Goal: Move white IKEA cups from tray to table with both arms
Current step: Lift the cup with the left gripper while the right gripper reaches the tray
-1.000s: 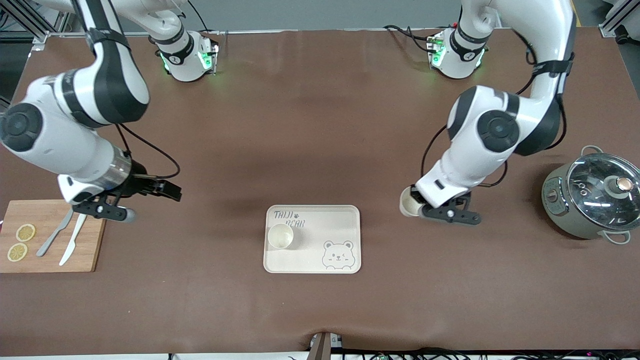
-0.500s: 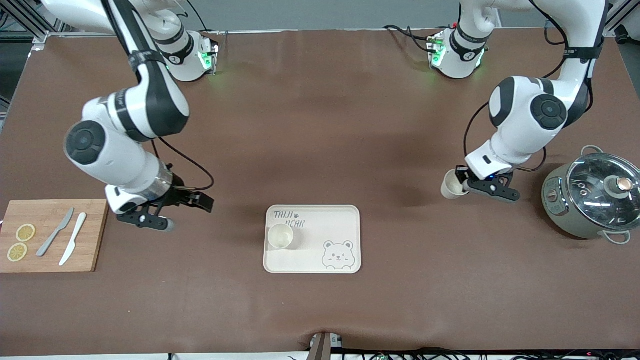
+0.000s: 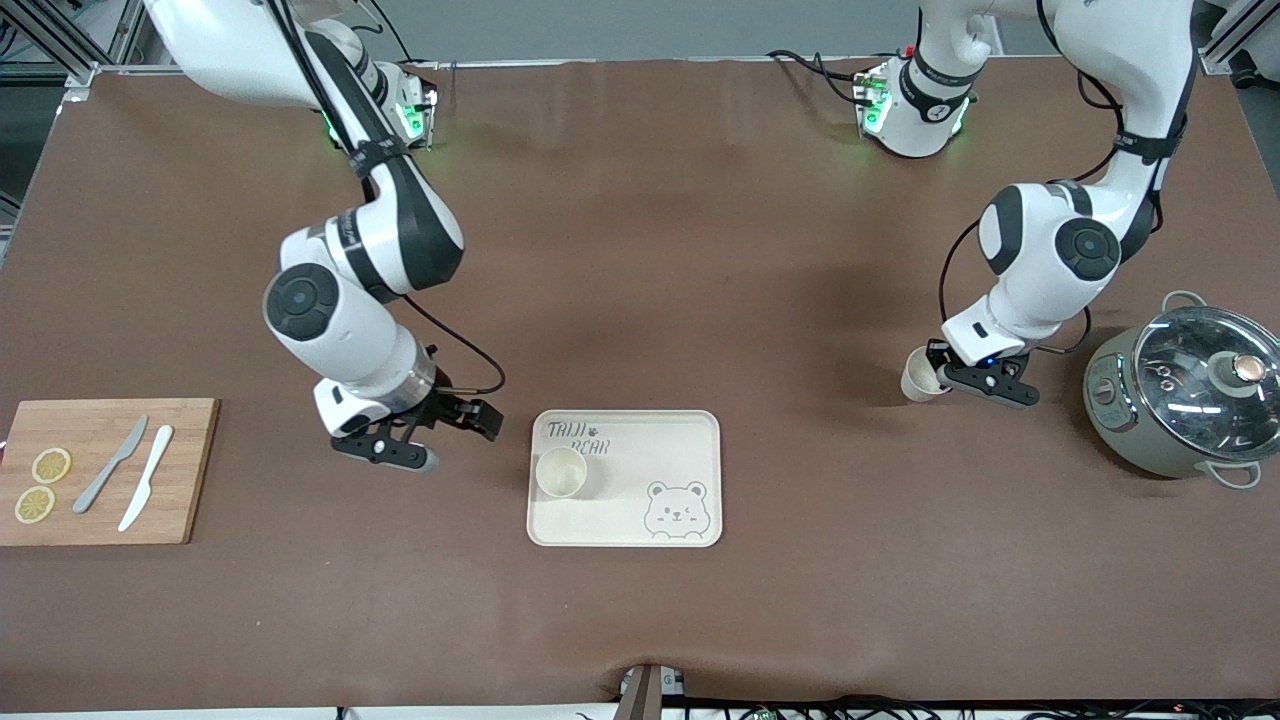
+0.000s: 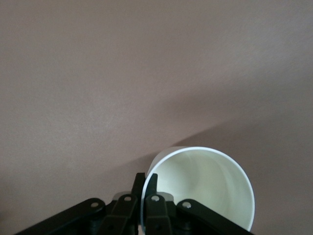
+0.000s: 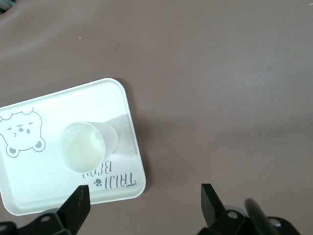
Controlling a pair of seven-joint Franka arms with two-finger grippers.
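Now the left gripper (image 3: 945, 378), clamped on one cup's (image 3: 918, 376) rim, has carried it off the tray (image 3: 700, 432) and low over the table (image 3: 640, 250) near the pot (image 3: 1180, 390), while the right gripper (image 3: 445, 437), fingers apart, has swung in beside the tray toward the remaining cup (image 3: 561, 472).

This is a robot laboratory and not a real kitchen. Two white robot arms (image 3: 350, 290) are fixed by their bases on one large table (image 3: 640, 620) covered with plain brown cloth, and metal frame bars (image 3: 60, 40) stand at its corners. Cables (image 3: 900, 708) hang along the table edge nearest the front camera. The kitchen things look staged: a wooden cutting board (image 3: 100, 470) with lemon slices (image 3: 42, 484) at the right arm's end, a cooking pot (image 3: 1185, 395) with a glass lid at the left arm's end.
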